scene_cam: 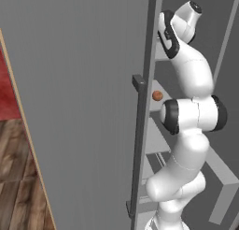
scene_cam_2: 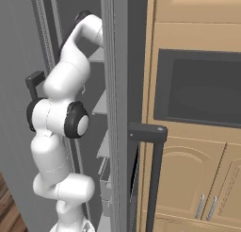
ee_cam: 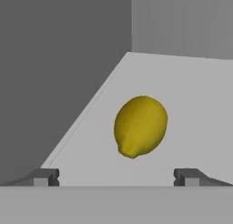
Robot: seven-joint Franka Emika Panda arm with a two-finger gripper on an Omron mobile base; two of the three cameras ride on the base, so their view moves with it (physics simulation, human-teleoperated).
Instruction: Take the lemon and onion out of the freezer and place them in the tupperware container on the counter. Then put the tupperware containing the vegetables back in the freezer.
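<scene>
My gripper (ee_cam: 116, 177) is spread wide, pinching nothing, fingertips (ee_cam: 45, 176) showing low in the hand view. The lemon (ee_cam: 140, 126) is lying on a light freezer shelf (ee_cam: 191, 109) just beyond and between the tips, not touching them, with grey inner walls to the left and far back. The left base view is giving me the onion (scene_cam: 157, 96) on a shelf just right of the freezer (scene_cam: 84, 107) door's dark handle (scene_cam: 139, 145), beside my arm. The right base view is adding wooden cabinets (scene_cam_2: 197, 188) to the right. No readable writing anywhere.
</scene>
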